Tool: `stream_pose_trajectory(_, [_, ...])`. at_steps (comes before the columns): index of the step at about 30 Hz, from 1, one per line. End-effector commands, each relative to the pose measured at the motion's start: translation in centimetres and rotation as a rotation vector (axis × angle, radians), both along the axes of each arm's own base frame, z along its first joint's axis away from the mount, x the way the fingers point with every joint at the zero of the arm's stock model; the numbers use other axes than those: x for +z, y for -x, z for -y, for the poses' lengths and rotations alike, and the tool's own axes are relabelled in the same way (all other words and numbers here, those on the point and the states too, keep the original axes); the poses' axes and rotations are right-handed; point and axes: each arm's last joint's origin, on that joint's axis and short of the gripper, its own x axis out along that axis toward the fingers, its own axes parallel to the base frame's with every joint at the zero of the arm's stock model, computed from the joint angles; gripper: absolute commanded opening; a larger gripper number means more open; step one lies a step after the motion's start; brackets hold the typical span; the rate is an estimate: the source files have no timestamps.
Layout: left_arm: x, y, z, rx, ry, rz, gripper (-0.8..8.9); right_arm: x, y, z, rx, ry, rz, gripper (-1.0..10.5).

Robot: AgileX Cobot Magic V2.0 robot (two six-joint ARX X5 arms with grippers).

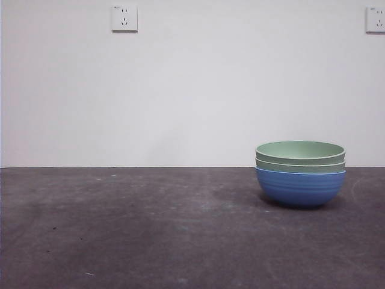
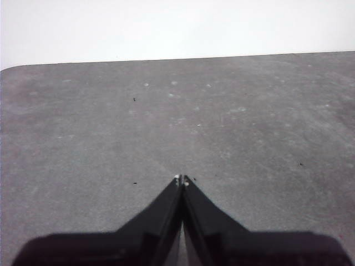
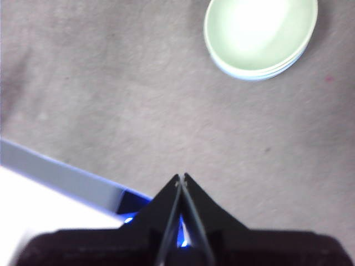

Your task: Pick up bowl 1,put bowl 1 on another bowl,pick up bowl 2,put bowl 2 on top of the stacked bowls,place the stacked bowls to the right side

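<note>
The stacked bowls stand on the dark grey table, on the right side of the front view and close to the table's far edge. The set has three bowls, one inside the other. The blue bowl is at the bottom and touches the table; its side shows faint horizontal ribs. Two pale green bowls sit in it: of the lower green bowl only a narrow band under its rim is visible, and the upper green bowl lies on top, with its rim tilted a little (the left side seems slightly higher). The stack is upright and nothing holds it.

In the right wrist view the same stack appears from above, with the pale green inside of the top bowl and a thin blue edge under it. The right gripper is well apart from the bowls; its two black jaws meet at the tips and have hold of nothing.

The left gripper hangs over a bare part of the table, also with its jaws pressed together and nothing between them. No bowl shows in its view.

Behind the table is a white wall with two sockets, one socket at the upper left and another socket at the upper right edge.
</note>
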Motion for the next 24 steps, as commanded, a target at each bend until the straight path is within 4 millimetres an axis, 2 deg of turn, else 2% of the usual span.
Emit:
stream_pose_trajectory(1, [-0.4, -0.1, 0.0, 0.007, 0.006, -0.009, -0.03, 1.0, 0.5, 1.1, -0.025, 0.018, 0.165, 0.0])
stream_pose_trajectory(5, [-0.4, 0.0, 0.0, 0.006, 0.006, -0.013, -0.03, 3.1, 2.4, 2.4, -0.043, -0.082, 0.459, 0.0])
stream_pose_trajectory(7, [-0.4, 0.0, 0.0, 0.006, 0.006, -0.013, -0.03, 3.1, 3.6, 3.0, -0.054, -0.105, 0.567, 0.0])
stream_pose_trajectory(9, [-0.4, 0.0, 0.0, 0.007, 0.006, -0.013, -0.03, 2.1, 4.4, 3.6, -0.094, -0.083, 0.664, 0.0])
stream_pose_trajectory(12, [-0.4, 0.0, 0.0, 0.007, 0.006, -0.013, -0.03, -0.4, 5.2, 4.1, -0.132, -0.057, 0.786, 0.0])
stream_pose_trajectory(17, [-0.4, 0.0, 0.0, 0.007, 0.006, -0.013, -0.03, -6.1, 5.3, 4.4, -0.157, -0.06, 0.956, 0.0])
stream_pose_trajectory(24, [-0.4, 0.0, 0.0, 0.006, 0.006, -0.013, -0.03, -14.2, 4.9, 4.5, -0.234, -0.079, 1.016, 0.0])
